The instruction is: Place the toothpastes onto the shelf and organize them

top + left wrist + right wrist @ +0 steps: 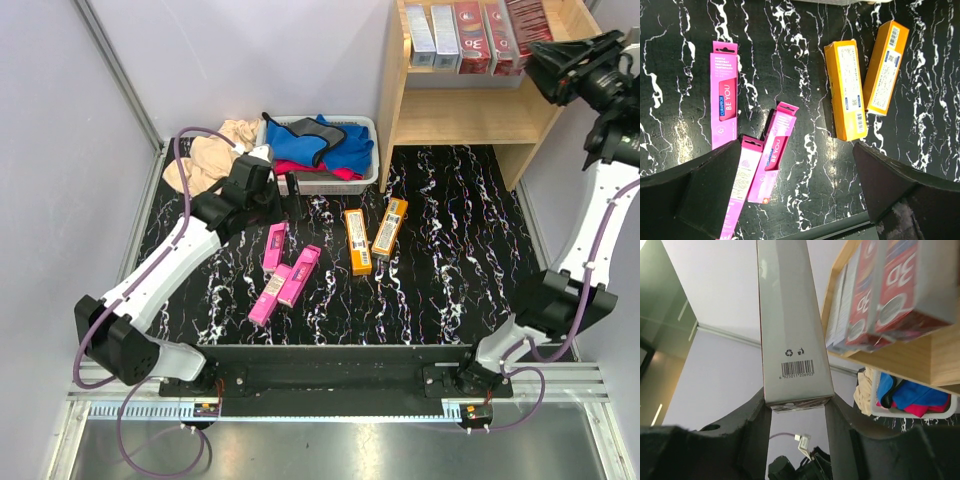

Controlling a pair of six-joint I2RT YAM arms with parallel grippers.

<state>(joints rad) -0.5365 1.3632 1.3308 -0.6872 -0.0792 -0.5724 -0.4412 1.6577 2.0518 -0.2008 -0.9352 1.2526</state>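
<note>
Looking at your right end effector [796,399], you see it closed on a long cardboard toothpaste box [792,325] with a grey barcode face and a dark red end. Both fingers [756,440] press on its sides. It is raised at the upper tier of the light wooden two-tier shelf [470,115], at the right end of the row standing there. In that row, two silver-grey boxes [432,35] are on the left and dark red boxes [472,35] with white "3D" marks are next to them.

Your left end effector [797,147] has its fingers spread wide and grips nothing. It hovers above the black marbled desk [450,270]. Below it, three bright pink boxes [724,95] lie flat: two are close together and the third is a little to the left. Two orange-yellow boxes [846,90] lie flat just beside each other, to the right of the pink ones.

At the far side of the desk, left of the shelf, a white plastic basket [366,125] holds blue and pink cloths [350,150]. A beige cloth [205,160] lies beside it.
</note>
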